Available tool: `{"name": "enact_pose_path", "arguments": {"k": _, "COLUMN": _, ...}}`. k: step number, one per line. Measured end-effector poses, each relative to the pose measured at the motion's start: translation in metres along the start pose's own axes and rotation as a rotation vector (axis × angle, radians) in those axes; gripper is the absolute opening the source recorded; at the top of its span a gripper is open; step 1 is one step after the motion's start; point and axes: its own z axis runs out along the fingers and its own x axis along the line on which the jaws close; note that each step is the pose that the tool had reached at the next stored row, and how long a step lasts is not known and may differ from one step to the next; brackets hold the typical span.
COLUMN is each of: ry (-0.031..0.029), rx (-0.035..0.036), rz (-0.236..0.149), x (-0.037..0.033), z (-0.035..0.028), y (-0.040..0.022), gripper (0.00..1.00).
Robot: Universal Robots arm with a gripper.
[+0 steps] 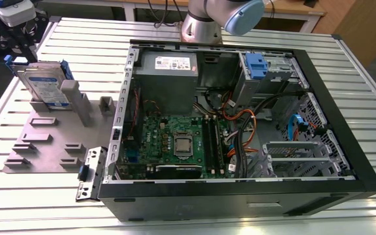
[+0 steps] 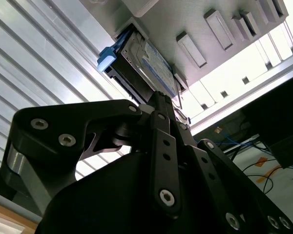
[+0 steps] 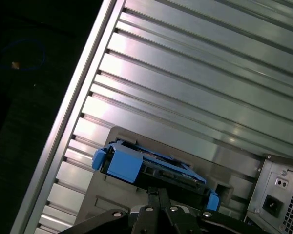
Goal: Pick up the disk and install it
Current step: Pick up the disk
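Ribbed metal table bears the flat, blue-framed disk.

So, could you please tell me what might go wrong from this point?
The disk stands on edge in the grey holder, close to the pincer. A skewed grip might tip it or jam it against the holder's post. Loose cables crowd the open computer case, so the disk could snag on them during installation.

The gripper is partly chopped off by the exterior view's edge. In the second wrist view its black links cover the end of the disk nearest the jaws, so contact there is anyone's guess.
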Motion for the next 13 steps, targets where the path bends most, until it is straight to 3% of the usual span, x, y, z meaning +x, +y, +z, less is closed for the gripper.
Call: {"name": "enact_pose_path", "arguments": {"k": 13, "ry": 0.0004, "rx": -0.0004, "rz": -0.011, "x": 0.0000, "z": 0.0000, "y": 0.0000, "gripper": 0.11}}
